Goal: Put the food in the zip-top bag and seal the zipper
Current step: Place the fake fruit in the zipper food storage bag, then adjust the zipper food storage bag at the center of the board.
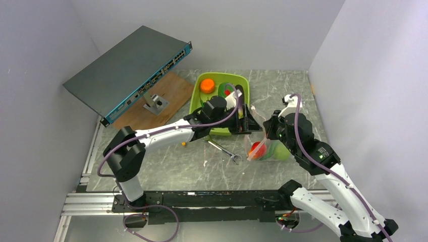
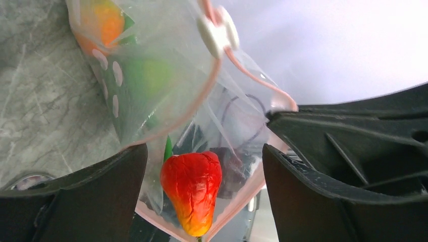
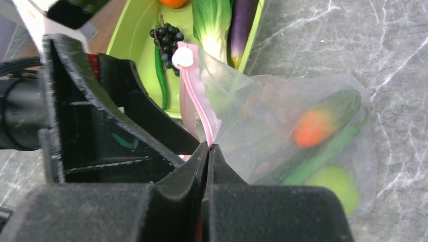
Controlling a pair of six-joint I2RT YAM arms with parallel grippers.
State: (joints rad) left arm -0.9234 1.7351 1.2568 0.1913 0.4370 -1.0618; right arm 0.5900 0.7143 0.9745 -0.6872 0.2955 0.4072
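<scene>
My right gripper [image 3: 208,151] is clamped together on the pink zipper [image 3: 194,96] of the zip-top bag [image 3: 303,101], near the middle of one side of the mouth. I judge that this grip is there to lift the strip so the floppy mouth gapes instead of collapsing. The white slider [image 3: 182,58] sits at one end of the strip, so the mouth is unsealed.

The bag lies right of centre on the worktop, just in front of the near right corner of the lime-green tub [image 1: 199,98]. Through the film I see the cucumber [image 3: 323,116], the round green fruit [image 3: 330,184] and an orange-red piece [image 3: 313,126] I take for the tomato.

My left gripper [image 2: 204,151] is at the mouth with its jaws wide apart. A red toy fruit [image 2: 192,186] lies between them, touching neither, and appears to sit just inside the opening.

The grapes [image 3: 164,35], bok choy [image 3: 212,20], eggplant [image 3: 242,25] and orange [image 3: 171,2] are in the tub, so loading looks about half done. The wrench [image 1: 224,150] lies on the worktop beside the bag and stays out of it.
</scene>
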